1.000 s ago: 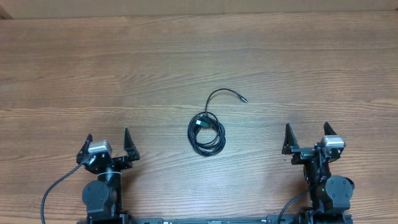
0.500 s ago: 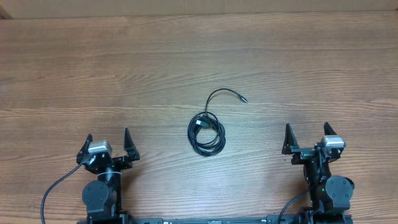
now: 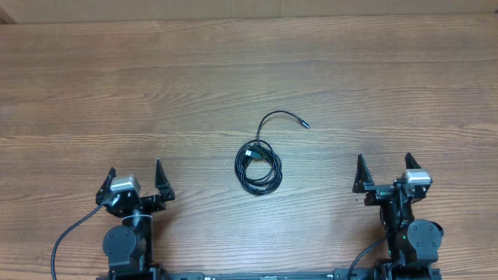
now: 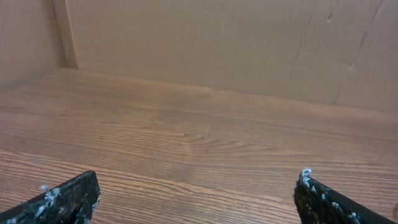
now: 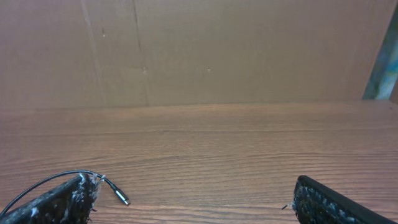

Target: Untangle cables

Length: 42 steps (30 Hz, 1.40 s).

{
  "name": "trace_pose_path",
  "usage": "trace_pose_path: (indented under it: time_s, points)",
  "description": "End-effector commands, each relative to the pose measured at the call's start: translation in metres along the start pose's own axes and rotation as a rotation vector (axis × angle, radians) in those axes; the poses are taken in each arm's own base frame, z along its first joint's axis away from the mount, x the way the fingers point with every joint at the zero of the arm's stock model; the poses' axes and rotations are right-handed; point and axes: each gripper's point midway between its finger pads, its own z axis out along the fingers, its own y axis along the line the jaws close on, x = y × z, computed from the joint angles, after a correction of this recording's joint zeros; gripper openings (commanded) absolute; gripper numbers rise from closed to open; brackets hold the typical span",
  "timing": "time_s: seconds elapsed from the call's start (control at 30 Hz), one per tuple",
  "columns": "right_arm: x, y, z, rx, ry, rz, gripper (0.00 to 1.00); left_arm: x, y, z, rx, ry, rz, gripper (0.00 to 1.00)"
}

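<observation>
The cables (image 3: 258,164) lie coiled in a small black bundle at the middle of the wooden table, with one loose end curving up to a plug (image 3: 305,124). That plug end (image 5: 122,197) also shows low at the left of the right wrist view. My left gripper (image 3: 134,176) rests near the front edge, left of the bundle, open and holding nothing. My right gripper (image 3: 384,169) sits at the front right, also open and holding nothing. Both stand well apart from the cables. In the left wrist view only bare wood lies between the fingertips (image 4: 74,193).
A brown cardboard wall (image 4: 205,43) closes off the far side of the table (image 3: 156,85). The arms' thicker black leads (image 3: 66,237) trail off the front edge by each base.
</observation>
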Motion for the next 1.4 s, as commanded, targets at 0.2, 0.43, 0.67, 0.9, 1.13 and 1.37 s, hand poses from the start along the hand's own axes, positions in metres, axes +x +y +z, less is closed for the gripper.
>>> trace_pose_path:
  time_s: [0.2, 0.43, 0.67, 0.9, 1.13, 1.37]
  points:
    - [0.003, -0.001, 0.000, 0.006, 0.001, 0.009, 1.00, 0.001, 0.001, 0.000, -0.006, -0.001, -0.009, 1.00]
    - [0.003, -0.001, 0.000, 0.006, 0.001, 0.009, 1.00, 0.001, 0.001, 0.000, -0.006, -0.001, -0.009, 1.00]
    - [0.003, -0.001, 0.000, 0.006, 0.001, 0.009, 1.00, 0.001, 0.001, 0.000, -0.006, -0.001, -0.009, 1.00]
    - [-0.007, -0.012, 0.000, 0.073, -0.039, 0.005, 1.00, 0.001, 0.001, 0.000, -0.006, -0.001, -0.009, 1.00]
    - [-0.041, -0.001, -0.004, 0.009, -0.180, 0.021, 1.00, 0.001, 0.001, 0.000, -0.006, -0.001, -0.009, 1.00]
    - [-0.091, 0.008, -0.017, -0.036, -0.319, 0.011, 1.00, -0.012, 0.017, -0.001, -0.104, -0.055, 0.040, 0.99]
